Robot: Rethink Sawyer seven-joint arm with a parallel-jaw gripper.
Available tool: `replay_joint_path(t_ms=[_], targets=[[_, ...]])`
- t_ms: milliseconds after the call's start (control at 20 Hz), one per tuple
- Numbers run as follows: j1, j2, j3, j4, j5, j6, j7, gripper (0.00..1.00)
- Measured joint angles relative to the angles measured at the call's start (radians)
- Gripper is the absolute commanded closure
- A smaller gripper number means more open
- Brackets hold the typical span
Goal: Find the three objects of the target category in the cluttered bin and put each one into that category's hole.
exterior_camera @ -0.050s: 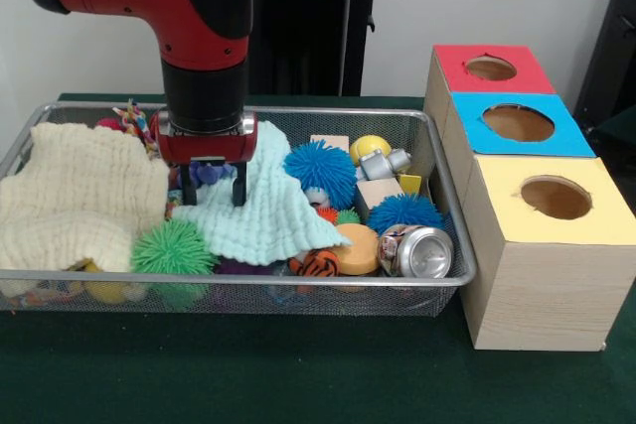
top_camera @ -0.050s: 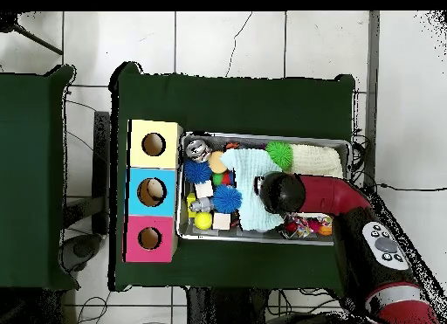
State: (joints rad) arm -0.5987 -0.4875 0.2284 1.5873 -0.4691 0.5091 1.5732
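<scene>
Front view shows the red and black gripper (exterior_camera @ -0.050s: 213, 184) with jaws apart above the pale mint knitted cloth (exterior_camera @ -0.050s: 266, 213) mid wire mesh bin (exterior_camera @ -0.050s: 238, 280).

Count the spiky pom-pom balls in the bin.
3 visible: a green ball at the front beside the cream cloth, a blue ball mid-bin, and another blue ball near the can. The cloths may hide more.

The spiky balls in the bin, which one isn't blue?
The green spiky ball, at the front rail beside the cream cloth. The other two spiky balls are blue and lie further right, towards the boxes.
</scene>
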Motion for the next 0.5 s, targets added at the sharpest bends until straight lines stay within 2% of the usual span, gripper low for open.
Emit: replay_joint_path(t_ms=[500], targets=[[0.000, 0.003, 0.000, -0.002, -0.001, -0.028, 0.000, 0.00]])
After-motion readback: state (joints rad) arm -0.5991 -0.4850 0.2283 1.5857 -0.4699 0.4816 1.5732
